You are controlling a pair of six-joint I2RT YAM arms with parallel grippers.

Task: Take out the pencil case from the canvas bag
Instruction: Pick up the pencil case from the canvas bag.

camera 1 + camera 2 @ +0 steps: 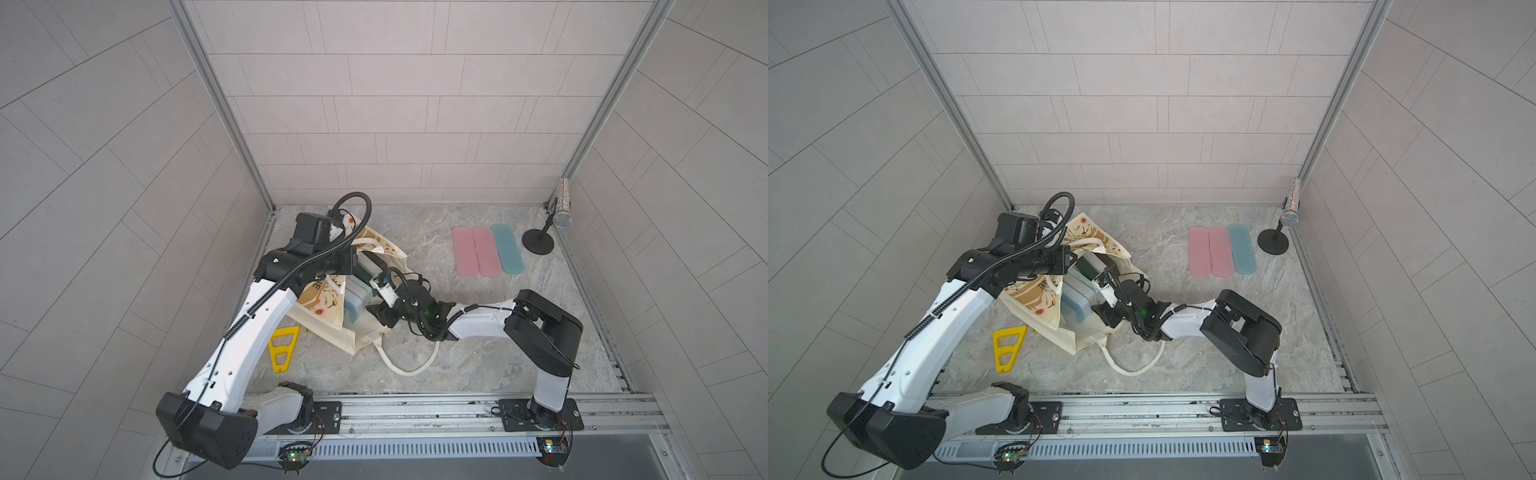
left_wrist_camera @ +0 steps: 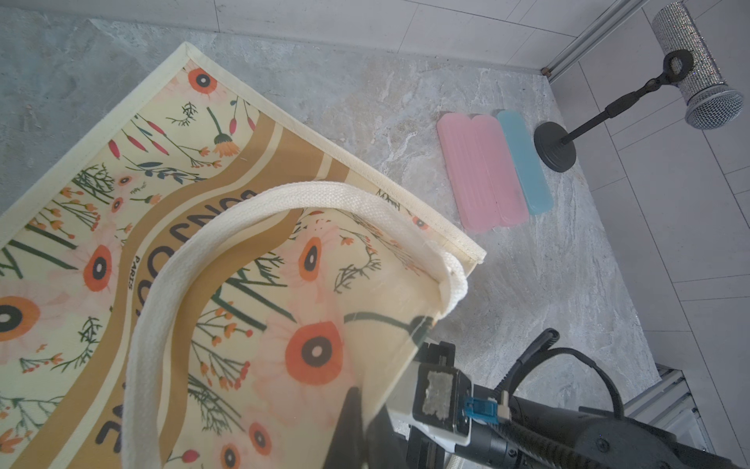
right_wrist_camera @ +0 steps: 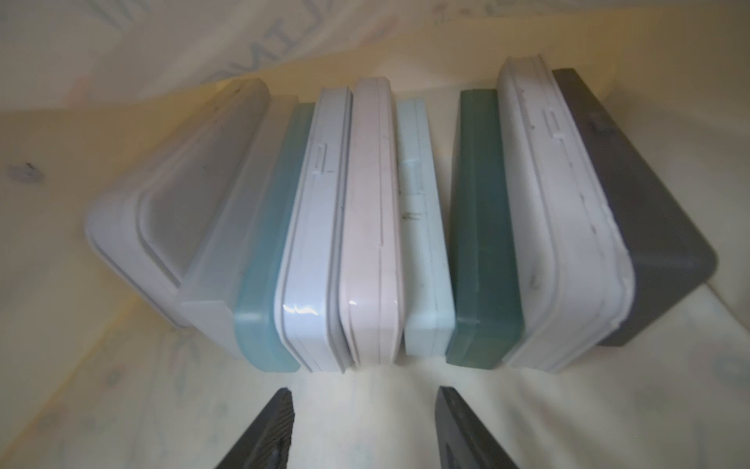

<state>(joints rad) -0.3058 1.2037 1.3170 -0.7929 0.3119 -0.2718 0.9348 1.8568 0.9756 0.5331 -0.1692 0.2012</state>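
Canvas bag [image 2: 101, 203] (soft weave) pinched by left claw [image 2: 359, 422]; right claw [image 3: 365, 396] parted, empty.

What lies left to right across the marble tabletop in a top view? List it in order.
Yellow plastic triangular frame → cream flower-print canvas bag → first flat pink plastic case → second flat pink plastic case → flat pale blue plastic case → glittery silver microphone on a round black stand.

Cream canvas bag [image 1: 322, 309] with orange flowers and tan bands, slumped open at 9 o'clock on the tabletop [image 1: 478, 345], pencil cases [image 3: 371, 227] packed on edge inside (white, blue, green, grey)
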